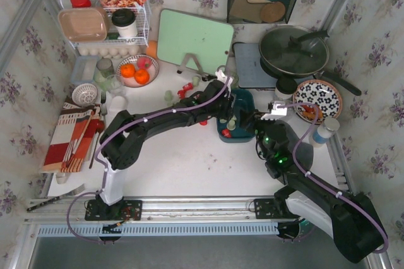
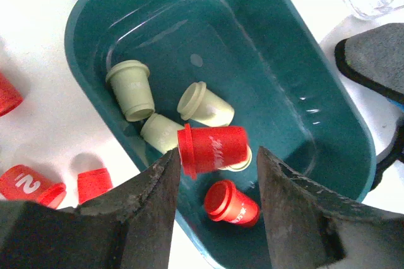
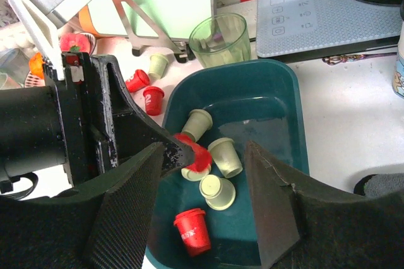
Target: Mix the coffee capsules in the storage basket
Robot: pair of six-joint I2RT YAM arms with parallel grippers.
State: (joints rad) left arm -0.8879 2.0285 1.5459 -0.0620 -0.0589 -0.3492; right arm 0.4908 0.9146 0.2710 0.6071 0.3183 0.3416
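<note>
The dark teal storage basket [image 2: 284,79] sits mid-table [image 1: 247,100] and shows in the right wrist view [image 3: 278,111]. In it lie several pale green capsules [image 2: 132,89] [image 3: 225,155] and a red capsule [image 2: 231,203] [image 3: 192,231]. My left gripper [image 2: 218,155] [image 1: 230,114] is open above the basket's left side. A blurred red capsule [image 2: 211,149] [image 3: 199,152] hangs between its jaws, touching only the left fingertip [image 2: 170,168]. My right gripper [image 3: 205,149] [image 1: 257,124] is open and empty over the basket. More red capsules [image 2: 28,184] [image 3: 151,100] and pale green ones [image 3: 158,65] lie on the table outside.
A green glass cup [image 3: 219,38] stands just beyond the basket. Behind are a green cutting board [image 1: 192,38], an induction hob [image 3: 315,4] with a pan [image 1: 293,51], a patterned plate [image 1: 317,100], a bowl of oranges [image 1: 137,71] and a wire rack [image 1: 104,23].
</note>
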